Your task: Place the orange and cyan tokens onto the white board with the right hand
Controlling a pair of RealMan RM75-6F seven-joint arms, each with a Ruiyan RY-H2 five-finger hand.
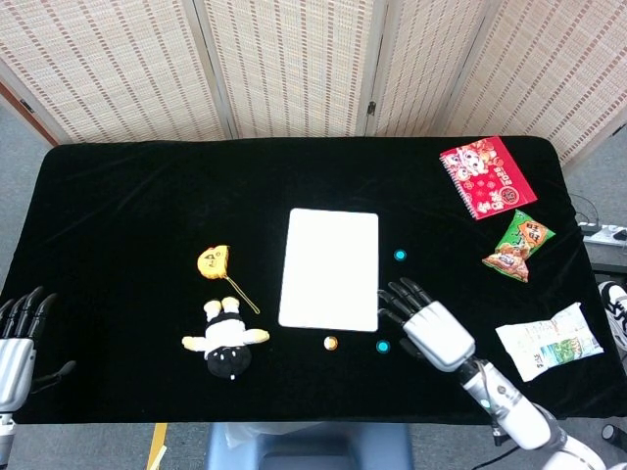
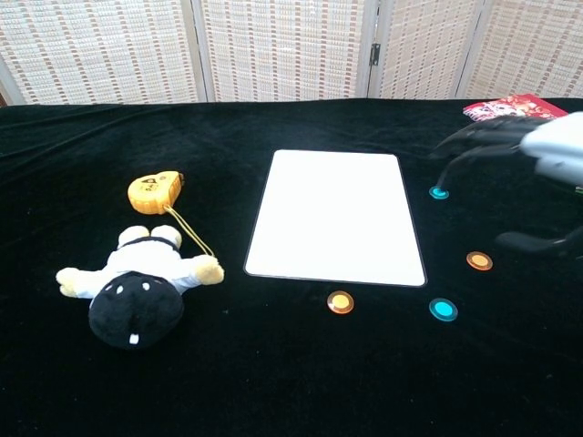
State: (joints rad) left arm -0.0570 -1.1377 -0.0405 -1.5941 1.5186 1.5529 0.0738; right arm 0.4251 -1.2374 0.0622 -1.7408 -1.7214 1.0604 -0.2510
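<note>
The tokens look thin, flat, light and rigid, lying flush on the black cloth, so you'll likely need to pinch each one by its rim or tip an edge up; expect them to slip. They're small glossy discs: an orange token (image 2: 340, 302) just below the board (image 2: 332, 214), another orange token (image 2: 479, 261) to its right, a cyan token (image 2: 443, 309) near the lower right corner and a cyan token (image 2: 439, 193) further up, all off the board. Your right hand (image 1: 428, 323) hovers over the right-side tokens, fingers spread and empty; the left hand (image 1: 18, 338) is raised at the table's left edge, fingers apart, holding nothing.
</note>
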